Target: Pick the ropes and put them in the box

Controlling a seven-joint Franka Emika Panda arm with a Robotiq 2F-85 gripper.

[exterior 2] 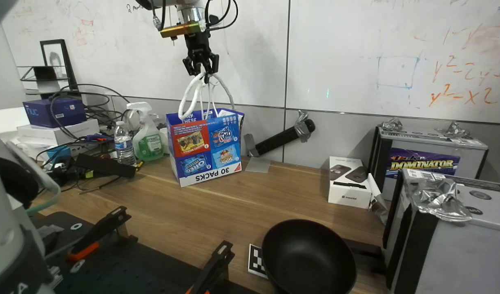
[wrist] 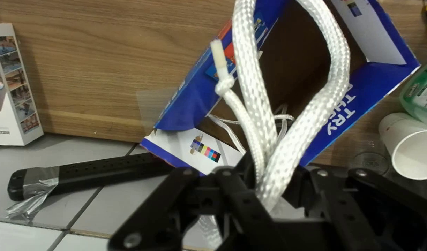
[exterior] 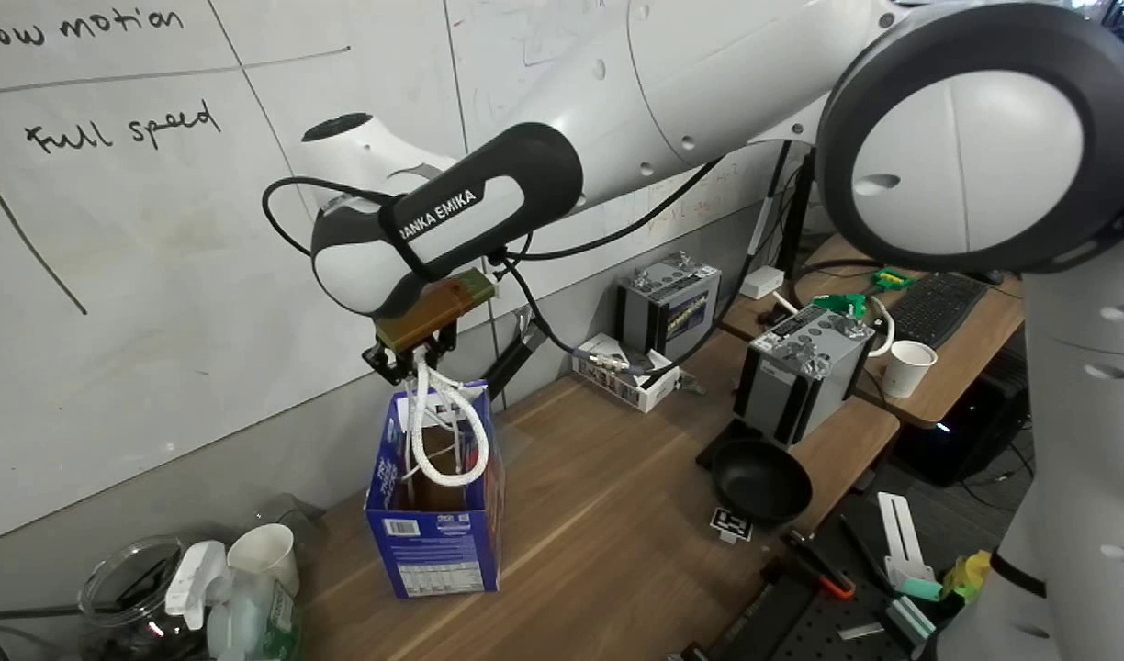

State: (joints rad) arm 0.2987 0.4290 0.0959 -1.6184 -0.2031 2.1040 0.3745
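The ropes are white: a thick braided loop and thinner cords. In both exterior views, my gripper (exterior: 417,356) (exterior 2: 205,76) is shut on the ropes (exterior: 481,439) (exterior 2: 184,107) and holds them over the box. The box (exterior: 441,553) (exterior 2: 206,152) is a blue snack carton standing on the table with its top open. The thick loop hangs at about the height of the rim; thin cords hang lower, and how far inside they reach is hard to tell. In the wrist view, the ropes (wrist: 246,45) rise from between the jaws (wrist: 269,170) across the opening of the box (wrist: 196,92).
A spray bottle (exterior 2: 148,139), a paper cup (exterior: 266,555) and a glass jar (exterior: 130,597) stand near the box. A taped power strip (exterior 2: 278,139) is behind it by the whiteboard wall. A white carton (exterior 2: 350,183), batteries (exterior: 801,372) and a black bowl (exterior 2: 309,257) are farther off.
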